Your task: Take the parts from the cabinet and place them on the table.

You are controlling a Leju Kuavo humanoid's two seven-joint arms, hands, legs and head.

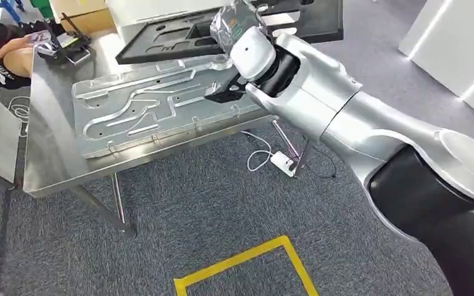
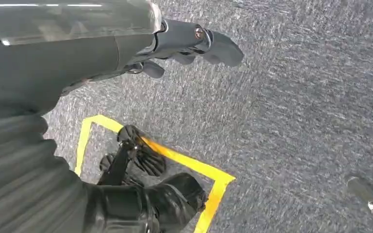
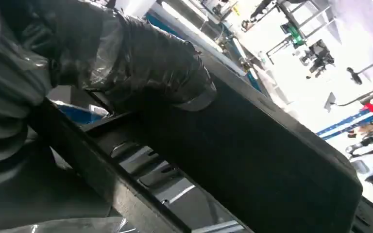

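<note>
A flat black moulded part [image 1: 296, 18] hangs tilted over the far side of the steel table [image 1: 49, 160]. My right hand [image 1: 237, 28], wrapped in clear plastic, grips its near edge. In the right wrist view the thumb and fingers [image 3: 141, 63] clamp over the rim of the black part [image 3: 272, 160]. A silver metal plate with raised channels [image 1: 142, 108] lies flat on the table, just below and in front of the black part. My left hand [image 2: 189, 43] hangs over the grey carpet with its dark fingers apart, holding nothing.
A seated person [image 1: 0, 49] is at the table's far left corner, beside small dark items [image 1: 68, 46]. A white adapter with cable [image 1: 281, 161] lies on the carpet under the table. Yellow tape [image 1: 247, 262] marks a square on the floor. A white cabinet [image 1: 457, 43] stands at the right.
</note>
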